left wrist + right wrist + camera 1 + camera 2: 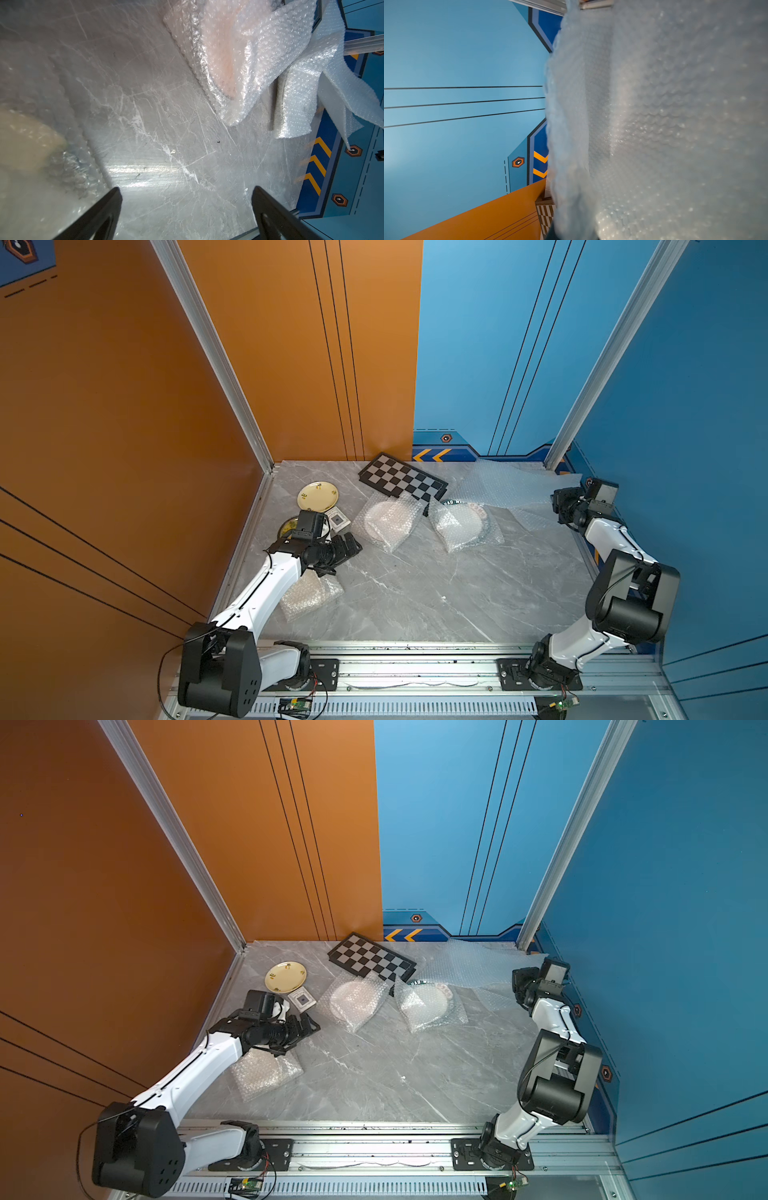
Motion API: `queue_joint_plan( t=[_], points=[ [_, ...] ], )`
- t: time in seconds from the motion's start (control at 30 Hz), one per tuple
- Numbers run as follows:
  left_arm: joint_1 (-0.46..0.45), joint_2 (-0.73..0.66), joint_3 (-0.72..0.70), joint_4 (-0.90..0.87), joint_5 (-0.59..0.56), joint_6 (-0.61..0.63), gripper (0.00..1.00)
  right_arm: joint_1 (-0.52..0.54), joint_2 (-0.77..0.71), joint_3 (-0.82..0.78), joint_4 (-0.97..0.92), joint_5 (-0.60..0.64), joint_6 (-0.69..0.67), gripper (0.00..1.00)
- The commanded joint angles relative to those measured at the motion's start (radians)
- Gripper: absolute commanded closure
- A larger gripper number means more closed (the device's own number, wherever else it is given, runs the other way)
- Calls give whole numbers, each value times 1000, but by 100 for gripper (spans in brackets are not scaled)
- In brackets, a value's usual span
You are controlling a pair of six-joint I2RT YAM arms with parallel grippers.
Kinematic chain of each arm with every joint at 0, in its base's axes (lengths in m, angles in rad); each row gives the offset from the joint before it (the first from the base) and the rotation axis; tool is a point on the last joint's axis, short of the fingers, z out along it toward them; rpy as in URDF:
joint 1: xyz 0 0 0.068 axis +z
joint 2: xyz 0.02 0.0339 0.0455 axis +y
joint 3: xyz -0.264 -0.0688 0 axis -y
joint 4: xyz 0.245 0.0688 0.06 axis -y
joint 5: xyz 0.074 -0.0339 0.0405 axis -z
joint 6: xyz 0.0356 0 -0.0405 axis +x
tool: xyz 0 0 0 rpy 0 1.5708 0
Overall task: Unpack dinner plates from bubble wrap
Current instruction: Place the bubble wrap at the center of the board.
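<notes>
We're looking at a grey marble-look bench (415, 593) w/ both arms reaching in from the near edge. The left end effector (186, 188) is hovering over bare bench nr the left edge. Its black fingers (108, 207) are standing wide apart & gripping nothing. The right end effector (561, 508) is sitting at the right edge twd the far right corner, right by a loose clear bubble wrap sheet (511, 485) spreading along the far edge. Its wrist view is filling up w/ that wrap, so we can't tell if its nearly closed fingers are gripping the sheet.

Plates:
- A pale yellow floral round plate (318, 496) is lying bare nr the far left corner.
- A dark-rimmed yellow plate (288, 526) is peeking out by the left edge, mostly hidden behind the left wrist.
- A white plate with a dark lettered rim (469, 517) is lying mid-bench twd the far edge, half out of its wrap.
- Just left of it, a pale round plate (384, 518) is lying fully wrapped.
- Another wrapped bundle (309, 593) is lying under the left forearm; we can't make out the contents.

A black-grey checkerboard (401, 481) is lying at the far edge, just behind the two mid-bench plates. A small square white card (337, 519) is lying btwn the floral plate & the fully wrapped one.
</notes>
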Motion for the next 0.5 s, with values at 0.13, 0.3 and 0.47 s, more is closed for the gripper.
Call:
queue_joint_plan(
  t=[0.13,0.3,0.47],
  points=[
    [-15,10,24,-23,-19,10,2,-32,-119,30,-83,-5,-110,43],
    [-13,2,16,-22,-19,15,2,-109,-185,48,-191,-13,-140,36],
    [-9,-8,16,-22,-16,19,2,-171,-274,92,-371,4,-200,34]
  ],
)
